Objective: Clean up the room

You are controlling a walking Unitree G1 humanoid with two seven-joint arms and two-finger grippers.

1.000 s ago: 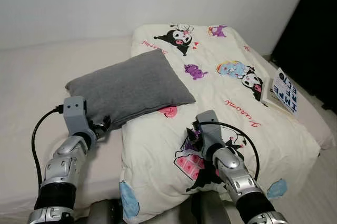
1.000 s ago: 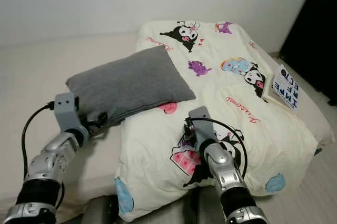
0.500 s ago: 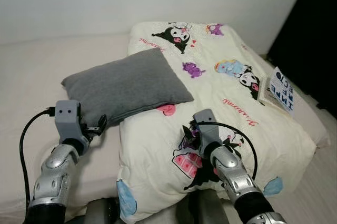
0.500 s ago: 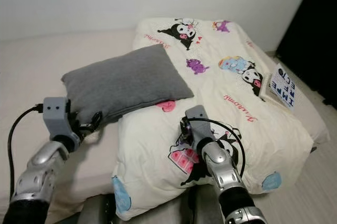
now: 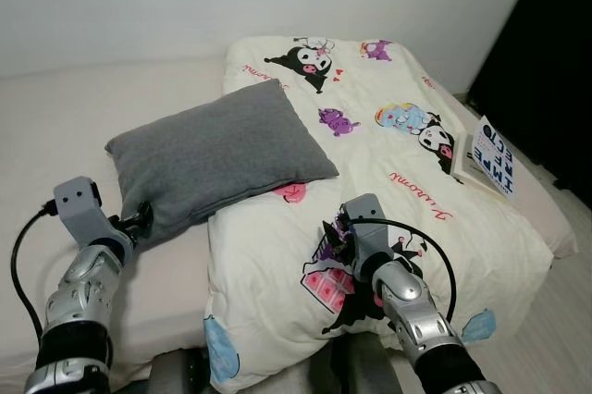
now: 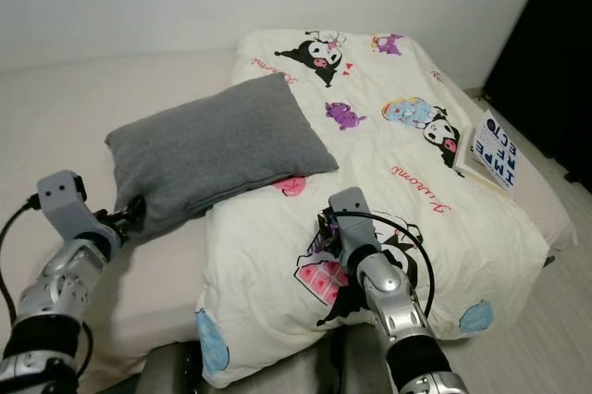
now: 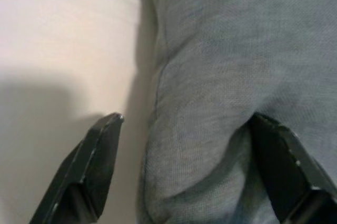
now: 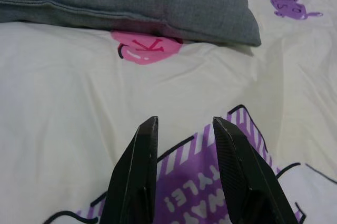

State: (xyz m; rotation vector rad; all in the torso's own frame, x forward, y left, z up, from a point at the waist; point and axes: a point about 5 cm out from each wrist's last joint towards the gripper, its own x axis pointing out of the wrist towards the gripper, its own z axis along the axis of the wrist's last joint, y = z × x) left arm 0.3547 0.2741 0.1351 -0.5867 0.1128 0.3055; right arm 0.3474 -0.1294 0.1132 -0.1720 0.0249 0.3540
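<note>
Where the paperback book [image 5: 487, 159] lies far beyond the right gripper [image 8: 185, 129], its cover reads "IMPERFECT" in bold blue letters. That gripper rests on the cream cartoon-printed cotton duvet [image 5: 388, 181], its 2 fingers a little apart and holding nothing, above purple print reading "STYLE!". The left gripper [image 7: 184, 129] spreads wide around a corner of the soft grey woven pillow [image 5: 217, 153], unclamped.

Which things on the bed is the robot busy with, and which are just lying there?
Busy with:
- grey pillow, with the left gripper open around its corner
- cartoon quilt, with the right gripper just over it, fingers a little apart

Just lying there:
- book at the quilt's right edge
- bare mattress on the left
</note>
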